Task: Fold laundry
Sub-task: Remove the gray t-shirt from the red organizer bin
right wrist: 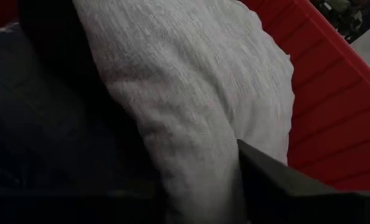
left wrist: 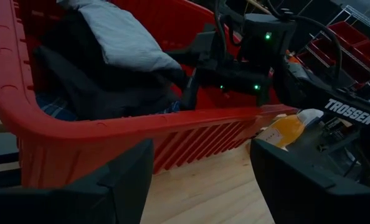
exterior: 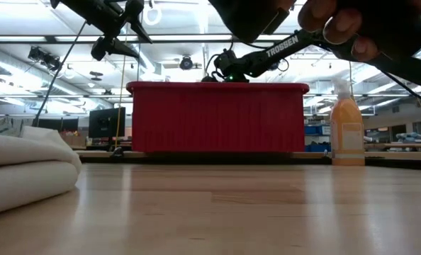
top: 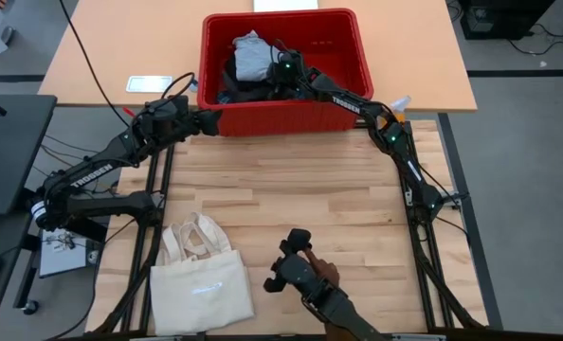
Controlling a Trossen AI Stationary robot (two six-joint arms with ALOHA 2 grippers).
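In the red bin point(top: 357, 66), the TROSSEN-marked right end effector point(top: 280, 78), grip unclear, meets laundry point(top: 251, 55).

Right arm stretched forward, right gripper point(top: 274, 83) dipped low, left gripper point(top: 210, 118) open, hovering, arm half extended

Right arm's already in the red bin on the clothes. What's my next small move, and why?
Probably ease the right gripper down onto the light grey top and close on a fold. That gripper is inside the red bin, right against the grey fabric on the dark garments, and no clothes lie on the wooden table yet. The left gripper waits outside the bin wall, fingers apart.
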